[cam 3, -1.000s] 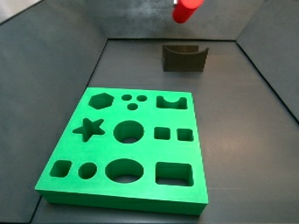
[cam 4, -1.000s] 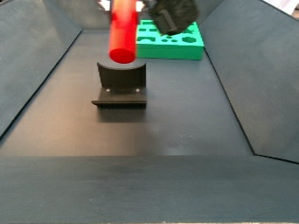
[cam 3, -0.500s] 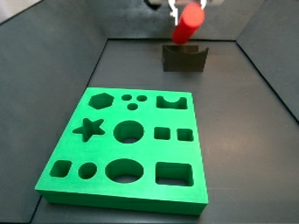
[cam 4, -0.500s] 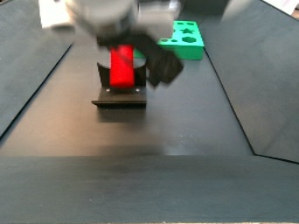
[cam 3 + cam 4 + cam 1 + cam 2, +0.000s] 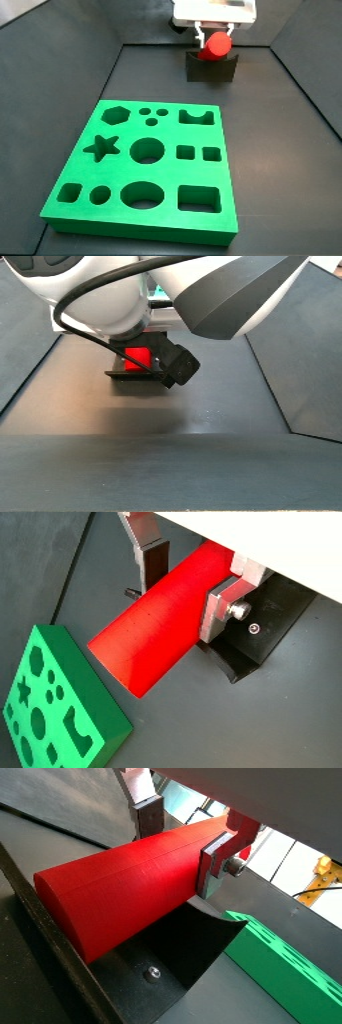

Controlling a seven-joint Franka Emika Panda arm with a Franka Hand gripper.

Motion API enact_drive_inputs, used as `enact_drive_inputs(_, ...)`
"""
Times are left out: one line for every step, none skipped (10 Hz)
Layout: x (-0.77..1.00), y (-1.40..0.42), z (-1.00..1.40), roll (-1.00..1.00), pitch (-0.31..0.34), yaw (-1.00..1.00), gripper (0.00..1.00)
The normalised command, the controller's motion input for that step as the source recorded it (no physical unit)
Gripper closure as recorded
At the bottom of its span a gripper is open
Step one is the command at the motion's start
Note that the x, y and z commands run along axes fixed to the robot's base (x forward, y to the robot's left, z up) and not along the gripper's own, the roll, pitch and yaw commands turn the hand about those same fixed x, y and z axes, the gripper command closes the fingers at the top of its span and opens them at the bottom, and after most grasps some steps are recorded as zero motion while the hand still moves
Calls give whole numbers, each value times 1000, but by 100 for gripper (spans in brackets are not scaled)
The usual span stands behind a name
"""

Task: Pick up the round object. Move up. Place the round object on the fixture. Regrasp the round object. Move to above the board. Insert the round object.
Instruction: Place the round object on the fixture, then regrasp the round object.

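Peg: we see a smooth bright red cylinder peg (image 5: 167, 617), uniformly red in both wrist views (image 5: 127, 883).
Pincer: our pincer (image 5: 187, 577) sits around the peg; its fingers (image 5: 221, 602) are flat silver plates with dark pads.
Arm housing: white over dark grey in a side view (image 5: 201, 296).
Fixture: we see a dark grey-black notched block (image 5: 211, 69), matt.
Board: we see a flat bright green slab (image 5: 147, 170), patterned with darker cut-outs of hexagon, star, circles, squares.
Counter: dark grey, plain (image 5: 174, 446).

Gripper (image 5: 214, 38) – peg (image 5: 214, 43) – above fixture (image 5: 211, 68)
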Motion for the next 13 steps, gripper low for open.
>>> enact_drive_inputs(86,81,-610,-29,26,-156,100)
enact_drive_inputs(83,82,-611,-32,25,-147,100)
enact_drive_inputs(83,81,-612,-33,24,-142,100)
enact_drive_inputs(82,81,-612,-33,24,-133,100)
enact_drive_inputs(81,81,-612,-34,24,-131,100)
enact_drive_inputs(0,-500,-167,0,0,0,100)
enact_drive_inputs(0,0,0,0,0,0,0)
enact_drive_inputs(0,0,1000,28,-23,11,0)
enact_drive_inputs(-11,2,1000,30,-12,19,0)
enact_drive_inputs(-18,3,1000,26,-14,25,0)
enact_drive_inputs(-29,-3,1000,14,-25,33,0)
enact_drive_inputs(-40,-5,1000,4,-31,33,0)
enact_drive_inputs(-46,-4,877,-11,-33,40,0)
